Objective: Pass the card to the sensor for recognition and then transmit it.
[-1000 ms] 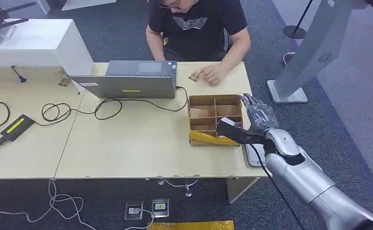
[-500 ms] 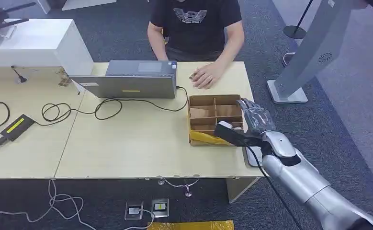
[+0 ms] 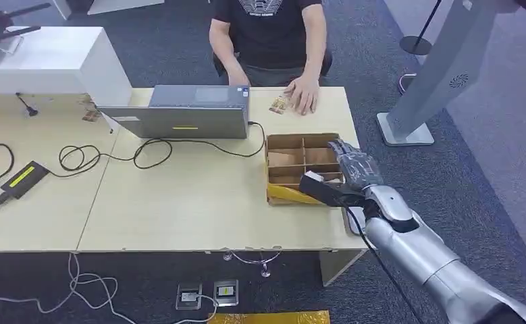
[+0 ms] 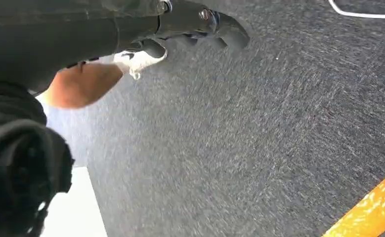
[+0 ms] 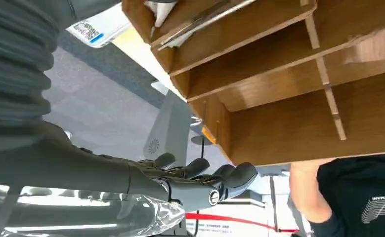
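A wooden divided box (image 3: 302,145) stands at the table's right end. My right hand (image 3: 354,167) hovers over its right side, fingers stretched out with nothing in them. In the right wrist view the hand (image 5: 200,185) lies beside the box (image 5: 289,113), and thin flat cards (image 5: 200,24) lean in one compartment. A flat pale pad (image 3: 354,221) with a barcode label (image 5: 92,30) lies at the table's right edge under my forearm. A small card (image 3: 279,104) lies by a person's hand (image 3: 305,94) at the far edge. My left hand (image 4: 200,22) hangs over the carpet, fingers extended, holding nothing.
An open grey laptop (image 3: 182,115) with a black cable (image 3: 145,148) sits left of the box. A yellow strip (image 3: 292,196) lies along the box's near side. The person (image 3: 270,34) sits across the table. A grey stand (image 3: 435,74) rises on the right.
My right hand has drifted slightly left and nearer over the box. The person has leaned back and their hand has shifted right, uncovering the small card.
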### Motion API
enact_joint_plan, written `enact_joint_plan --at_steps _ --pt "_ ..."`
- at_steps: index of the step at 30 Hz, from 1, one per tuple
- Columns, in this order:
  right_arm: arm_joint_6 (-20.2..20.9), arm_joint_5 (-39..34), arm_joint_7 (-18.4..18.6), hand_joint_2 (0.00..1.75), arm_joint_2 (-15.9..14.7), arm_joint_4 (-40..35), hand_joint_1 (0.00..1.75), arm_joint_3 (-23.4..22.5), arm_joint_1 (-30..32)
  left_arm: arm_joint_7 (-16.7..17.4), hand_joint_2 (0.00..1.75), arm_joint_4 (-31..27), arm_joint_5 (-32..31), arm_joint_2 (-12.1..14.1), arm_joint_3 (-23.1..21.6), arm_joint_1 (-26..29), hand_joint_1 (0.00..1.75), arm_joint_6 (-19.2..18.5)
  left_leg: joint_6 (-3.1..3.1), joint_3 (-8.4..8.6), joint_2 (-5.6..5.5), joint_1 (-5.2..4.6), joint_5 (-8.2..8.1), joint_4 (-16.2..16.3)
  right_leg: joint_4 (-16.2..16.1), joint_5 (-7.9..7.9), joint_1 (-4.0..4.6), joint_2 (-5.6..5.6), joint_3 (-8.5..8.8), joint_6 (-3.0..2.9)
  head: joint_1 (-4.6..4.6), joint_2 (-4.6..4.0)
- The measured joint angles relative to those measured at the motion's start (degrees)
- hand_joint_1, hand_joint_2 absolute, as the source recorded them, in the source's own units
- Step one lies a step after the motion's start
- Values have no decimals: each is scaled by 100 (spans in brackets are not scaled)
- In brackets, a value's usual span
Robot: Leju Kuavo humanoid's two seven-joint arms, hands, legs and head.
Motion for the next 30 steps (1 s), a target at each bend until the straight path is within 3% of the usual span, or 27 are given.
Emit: enact_joint_plan --at_steps 12,13,14,15,30 --pt "-94 -203 87 175 41 148 0 166 -9 -188 0 -2 -528 15 -502 -18 0 -216 0 3 2 0 0 0 0 0 0 2 0 0 0 0" --pt "-107 -229 101 175 39 157 28 179 -9 -190 0 -2 -546 15 -533 -21 0 -227 0 3 3 0 0 0 0 0 0 3 0 0 0 0" --pt "-116 -253 105 175 28 168 162 190 -9 -192 0 -2 -575 17 -573 -24 0 -238 0 3 3 0 0 0 0 0 0 3 0 0 0 0" --pt "-118 -273 105 175 20 173 175 197 -9 -199 0 -2 -590 20 -614 -26 0 -249 0 3 3 0 0 0 0 0 0 3 0 0 0 0" --pt "-120 -339 92 175 -53 201 175 372 -41 -299 0 -2 -771 55 -968 -45 0 -323 0 4 4 0 0 0 0 0 0 4 0 0 0 0"
